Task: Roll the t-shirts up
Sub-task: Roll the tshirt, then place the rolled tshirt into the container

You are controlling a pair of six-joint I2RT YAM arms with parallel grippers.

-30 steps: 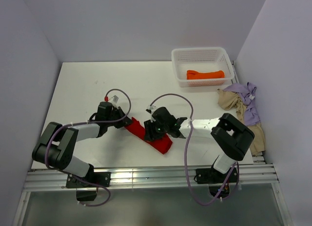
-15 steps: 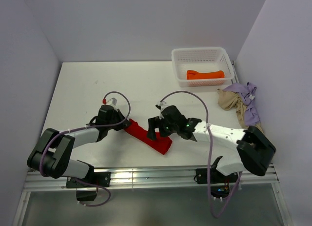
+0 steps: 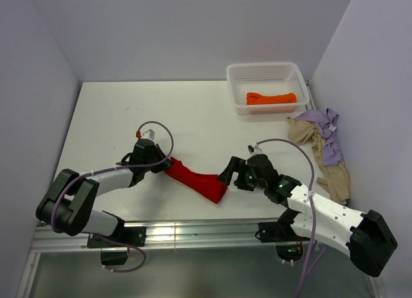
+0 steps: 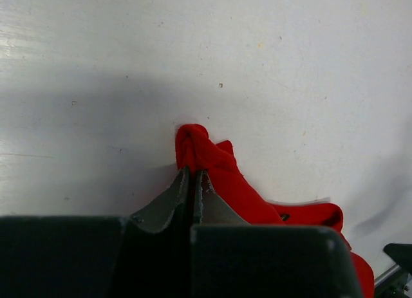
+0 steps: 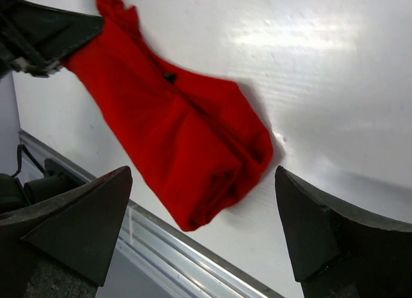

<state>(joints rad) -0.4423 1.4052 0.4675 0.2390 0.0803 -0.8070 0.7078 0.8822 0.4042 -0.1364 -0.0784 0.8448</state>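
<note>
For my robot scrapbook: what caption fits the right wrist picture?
Open right gripper facing the red t-shirt on the table; left gripper pinches its far end.

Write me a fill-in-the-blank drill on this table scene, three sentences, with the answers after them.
1. The left pincer is ____ on one end of the red t-shirt.
2. The right pincer stands ____ near that shirt's other end, holding nothing.
3. The orange t-shirt lies inside the white mesh ____.
Missing words: shut; open; basket.
</note>
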